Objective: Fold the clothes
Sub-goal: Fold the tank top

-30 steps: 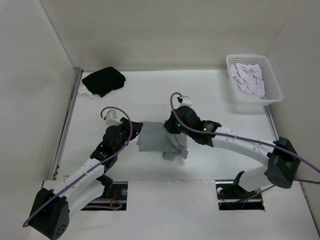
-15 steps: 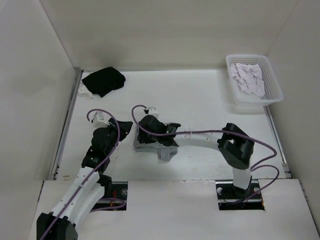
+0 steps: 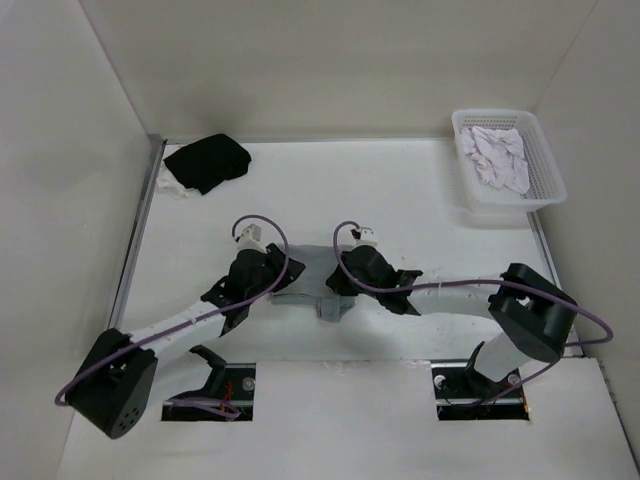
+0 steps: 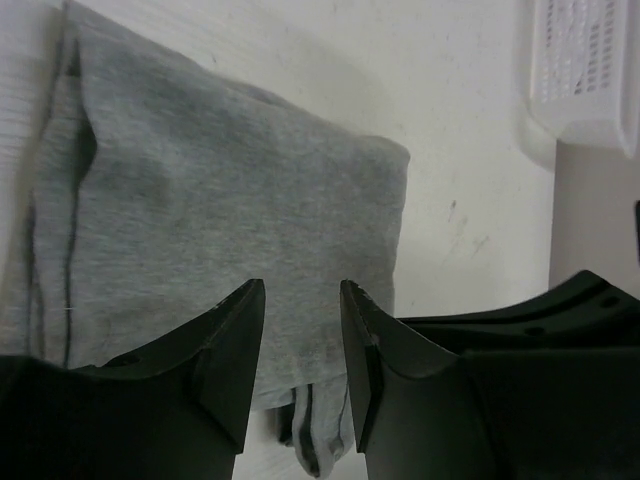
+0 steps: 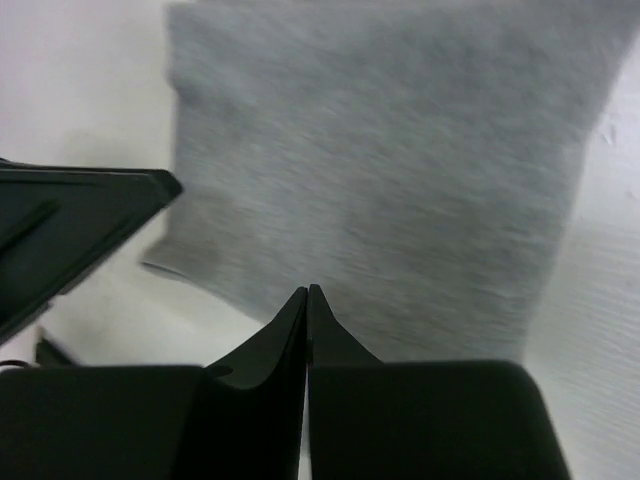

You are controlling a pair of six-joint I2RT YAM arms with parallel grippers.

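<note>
Clothes [image 3: 308, 262] lie folded beneath the left end effector [image 4: 300, 300] and right end effector [image 5: 307, 292].

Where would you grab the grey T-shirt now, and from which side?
Probably the near edge of the grey T-shirt, where a loose flap sticks out past the folded block. The rest lies flat on the table, offering nothing to pinch. Come in low from the near side, jaws straddling the flap.

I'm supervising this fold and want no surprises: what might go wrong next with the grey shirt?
1. The left claw and right claw crowd over the small folded shirt; they may collide.
2. A loose flap pokes out at its near edge and could snag, undoing the fold.
</note>
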